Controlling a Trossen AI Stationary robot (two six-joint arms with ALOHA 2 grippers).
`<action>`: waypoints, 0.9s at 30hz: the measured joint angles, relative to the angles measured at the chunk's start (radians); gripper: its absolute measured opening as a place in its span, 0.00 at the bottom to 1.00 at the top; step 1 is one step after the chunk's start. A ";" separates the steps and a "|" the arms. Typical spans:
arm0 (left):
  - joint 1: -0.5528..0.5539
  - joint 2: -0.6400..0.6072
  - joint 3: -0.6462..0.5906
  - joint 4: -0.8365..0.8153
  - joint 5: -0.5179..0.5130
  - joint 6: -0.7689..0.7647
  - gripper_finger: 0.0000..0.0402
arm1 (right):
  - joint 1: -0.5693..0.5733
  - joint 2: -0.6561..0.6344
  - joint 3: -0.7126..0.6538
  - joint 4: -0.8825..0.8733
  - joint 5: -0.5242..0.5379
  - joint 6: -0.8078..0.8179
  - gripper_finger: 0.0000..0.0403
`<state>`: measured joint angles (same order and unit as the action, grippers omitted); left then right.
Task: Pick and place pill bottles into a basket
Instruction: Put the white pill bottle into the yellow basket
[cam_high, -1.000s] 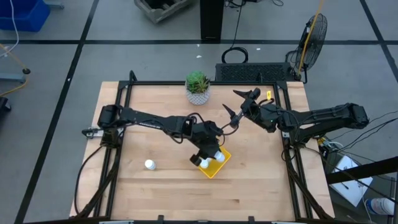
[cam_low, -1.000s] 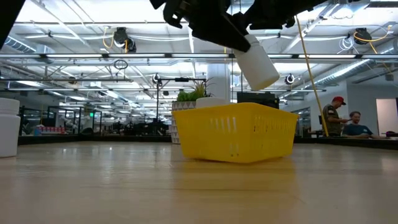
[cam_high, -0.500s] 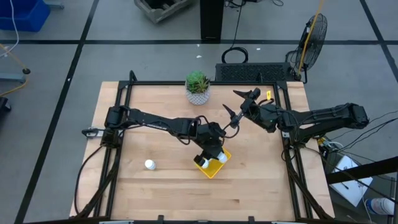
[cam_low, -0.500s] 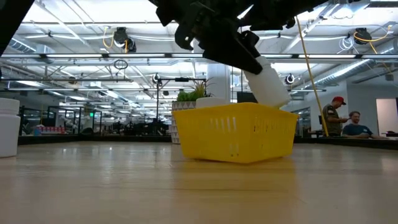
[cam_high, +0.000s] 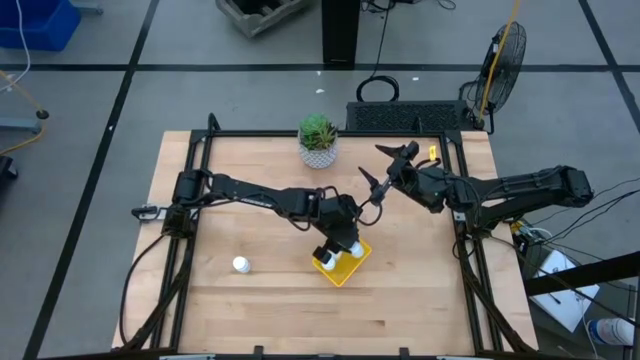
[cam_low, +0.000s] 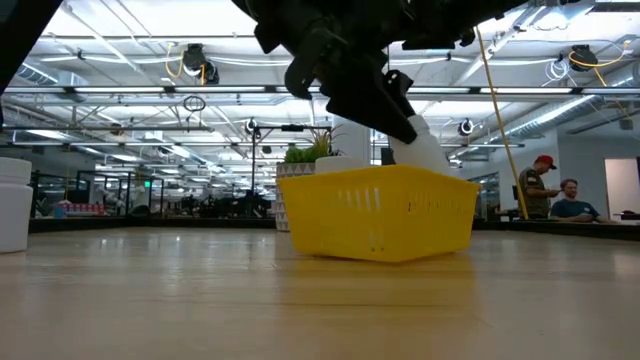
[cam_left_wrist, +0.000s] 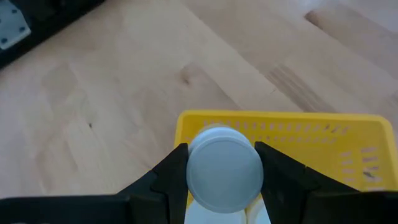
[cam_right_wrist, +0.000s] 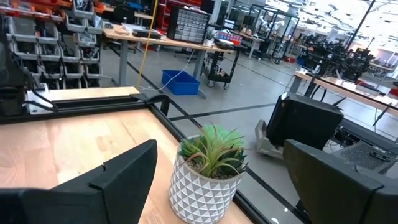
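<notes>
The yellow basket (cam_high: 349, 268) sits at the table's middle, and shows in the low view (cam_low: 380, 212) and the left wrist view (cam_left_wrist: 323, 134). My left gripper (cam_high: 340, 245) is over it, shut on a white pill bottle (cam_low: 422, 152). Another pill bottle (cam_high: 240, 264) stands upright on the table left of the basket, and also shows in the low view (cam_low: 12, 205). A white shape (cam_high: 327, 262) shows at the basket's left end; whether it is a bottle inside, I cannot tell. My right gripper (cam_high: 385, 165) is open and empty, right of the plant pot. My left gripper pinches the pill bottle between its two fingers (cam_left_wrist: 171, 177), one on either side of its round upper end (cam_left_wrist: 224, 168). The fingers slant down from above. The bottle hangs tilted below them, and its lower end (cam_low: 428, 160) dips behind the basket's rim.
A white patterned plant pot (cam_high: 318, 150) with a green plant stands at the table's far middle, close before my right gripper (cam_right_wrist: 208, 183). Bare wood lies in front of the basket and to its left. People sit in the room beyond the table (cam_low: 545, 190).
My left gripper has gone down and a little toward the table's right edge with the bottle. The bottle was clear above the basket; its lower end is now behind the basket's wall. It stays tilted in the hold.
</notes>
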<state>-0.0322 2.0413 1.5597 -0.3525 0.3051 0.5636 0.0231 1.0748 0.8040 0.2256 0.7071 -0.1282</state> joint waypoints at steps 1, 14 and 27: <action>0.000 0.001 0.000 -0.002 0.000 -0.001 0.40 | 0.000 0.000 0.000 0.000 0.000 0.001 0.84; -0.001 0.004 0.000 -0.072 -0.026 -0.035 0.40 | 0.000 0.000 0.000 0.002 -0.001 0.015 0.84; -0.008 0.025 -0.001 -0.059 -0.026 -0.054 0.40 | 0.000 0.000 0.000 0.003 -0.002 0.020 0.84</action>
<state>-0.0406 2.0665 1.5583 -0.4113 0.2787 0.5098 0.0235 1.0748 0.8040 0.2281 0.7055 -0.1084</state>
